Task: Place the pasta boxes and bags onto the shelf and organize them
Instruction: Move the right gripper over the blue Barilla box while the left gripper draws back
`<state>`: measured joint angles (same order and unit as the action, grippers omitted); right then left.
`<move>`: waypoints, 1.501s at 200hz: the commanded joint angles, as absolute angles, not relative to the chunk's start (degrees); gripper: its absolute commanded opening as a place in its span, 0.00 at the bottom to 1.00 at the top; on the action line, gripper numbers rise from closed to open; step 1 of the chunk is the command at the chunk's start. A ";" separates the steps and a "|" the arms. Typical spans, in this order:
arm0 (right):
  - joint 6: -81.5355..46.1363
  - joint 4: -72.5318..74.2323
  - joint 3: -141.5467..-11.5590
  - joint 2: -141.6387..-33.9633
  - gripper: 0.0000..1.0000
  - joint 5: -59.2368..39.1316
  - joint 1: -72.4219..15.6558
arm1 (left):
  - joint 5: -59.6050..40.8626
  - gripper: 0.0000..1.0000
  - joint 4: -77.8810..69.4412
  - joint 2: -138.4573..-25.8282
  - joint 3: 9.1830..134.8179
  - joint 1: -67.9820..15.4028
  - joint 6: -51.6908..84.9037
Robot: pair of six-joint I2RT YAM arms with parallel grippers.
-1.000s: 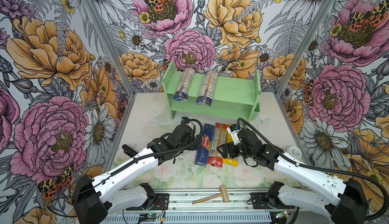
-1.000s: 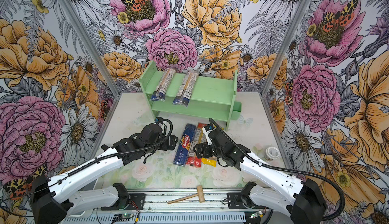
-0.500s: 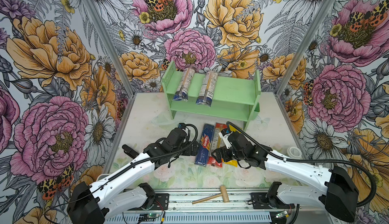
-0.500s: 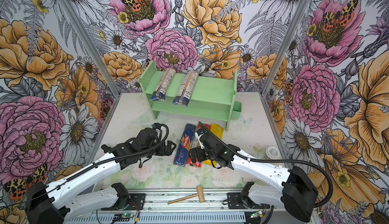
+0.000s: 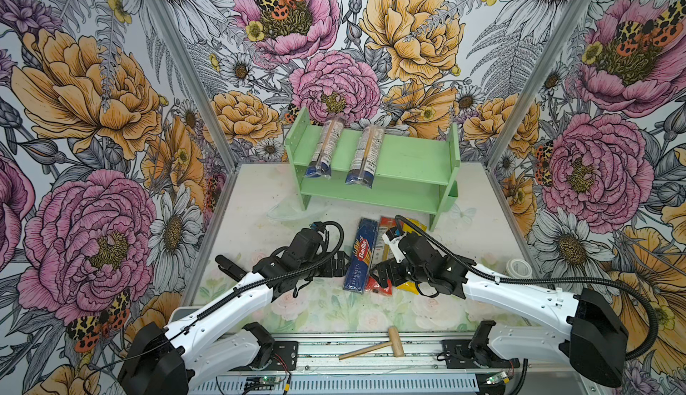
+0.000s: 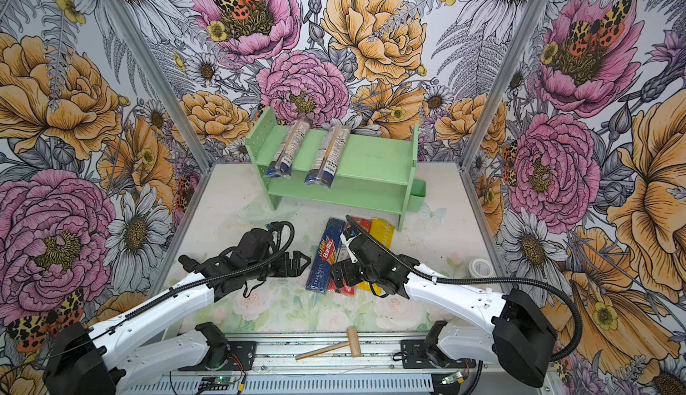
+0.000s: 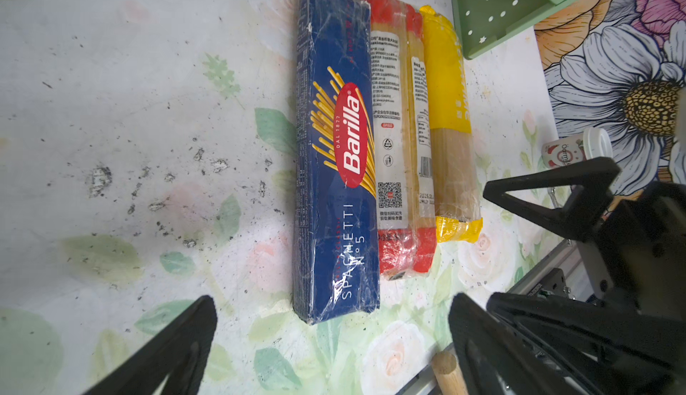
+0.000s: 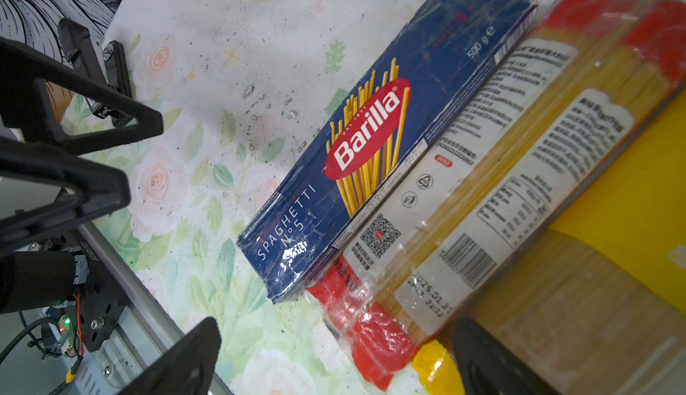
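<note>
Floral-print desk: Barilla box, red-ended bag, yellow bag side by side; left end effector and right end effector wide open, holding nothing.

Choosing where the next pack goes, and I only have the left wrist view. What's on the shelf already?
Observer: Two clear blue-ended bags lie across the top tier of the shelf, left of its middle in both top views.
Operator: And underneath?
Observer: No pack shows on the lower tier; its back is hidden under the top tier.
Operator: What's the wooden stub at my view's edge?
Observer: Part of a small wooden mallet lying on the front rail.
</note>
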<state>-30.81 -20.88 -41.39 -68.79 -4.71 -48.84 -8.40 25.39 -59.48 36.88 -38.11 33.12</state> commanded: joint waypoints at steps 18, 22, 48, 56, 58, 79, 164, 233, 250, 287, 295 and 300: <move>-29.46 -19.65 -42.39 -69.38 0.99 -4.83 -49.31 | -14.68 0.99 18.23 -60.02 34.21 -36.18 35.31; -29.44 -19.65 -42.44 -69.58 0.99 -4.82 -49.31 | -15.17 0.99 17.59 -59.98 33.89 -35.99 35.53; -29.45 -19.66 -43.28 -71.13 0.99 -4.90 -49.28 | -17.37 0.99 15.39 -59.70 32.01 -34.49 36.74; -29.60 -19.66 -43.49 -71.70 0.99 -5.00 -49.28 | -17.44 0.99 15.66 -59.33 31.75 -34.08 36.78; -29.64 -19.64 -43.66 -71.82 0.99 -5.01 -49.30 | -17.54 0.99 15.82 -59.28 31.69 -34.01 36.68; -30.60 -19.61 -44.75 -73.41 0.99 -4.96 -49.39 | -18.23 0.99 16.46 -57.80 30.97 -32.73 36.39; -35.91 -19.40 -49.96 -80.01 0.99 -2.21 -51.79 | -20.76 0.99 19.03 -52.64 28.15 -27.51 35.77; -42.99 -19.59 -55.27 -86.57 1.00 4.82 -56.06 | -23.58 0.99 19.12 -51.20 26.96 -24.22 34.97; -45.67 -19.68 -56.19 -88.13 1.00 6.45 -56.86 | -22.60 0.99 19.87 -51.07 26.90 -23.65 35.17; -51.10 -21.78 -58.93 -92.04 1.00 10.68 -58.74 | -21.80 0.99 20.40 -49.39 25.62 -21.48 36.17; -51.87 -22.30 -59.43 -92.89 1.00 11.00 -59.06 | -21.80 0.99 20.24 -48.86 25.25 -20.95 36.60; -52.23 -22.53 -59.65 -93.28 0.99 11.00 -59.07 | -21.82 0.99 20.22 -48.66 24.99 -20.65 36.73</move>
